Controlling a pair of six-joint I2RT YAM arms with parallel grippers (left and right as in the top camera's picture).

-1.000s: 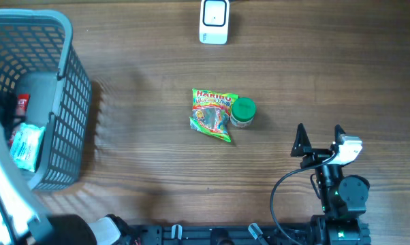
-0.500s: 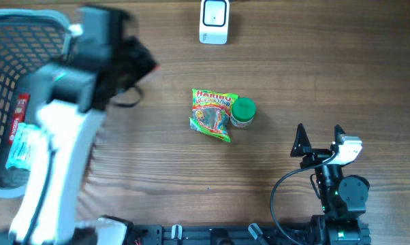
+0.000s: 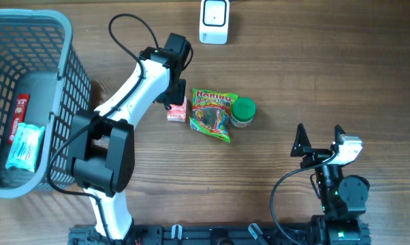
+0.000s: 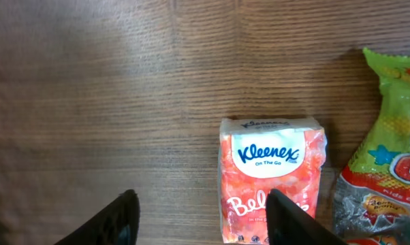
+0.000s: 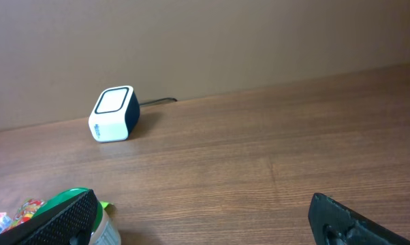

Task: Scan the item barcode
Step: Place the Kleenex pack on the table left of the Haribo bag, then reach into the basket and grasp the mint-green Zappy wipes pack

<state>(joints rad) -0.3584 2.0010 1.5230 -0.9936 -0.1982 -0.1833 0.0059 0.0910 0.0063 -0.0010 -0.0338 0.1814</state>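
The left hand (image 4: 203,207) hangs with its fingers parted, gripping nothing, partly over the small orange plastic-wrapped Kleenex tissue pack (image 4: 272,170). The pack lies flat on the wooden table (image 4: 89,82), logo up, no barcode showing. This looks like the set-down step: the hand has just brought the pack over from the basket and let go of its soft, crinkly sides. A glossy Haribo sweets bag (image 3: 212,114) lies just beside it. The right hand (image 3: 319,139) rests wide apart, empty.

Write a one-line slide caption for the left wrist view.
Left gripper open over a Kleenex pack beside a candy bag on the table.
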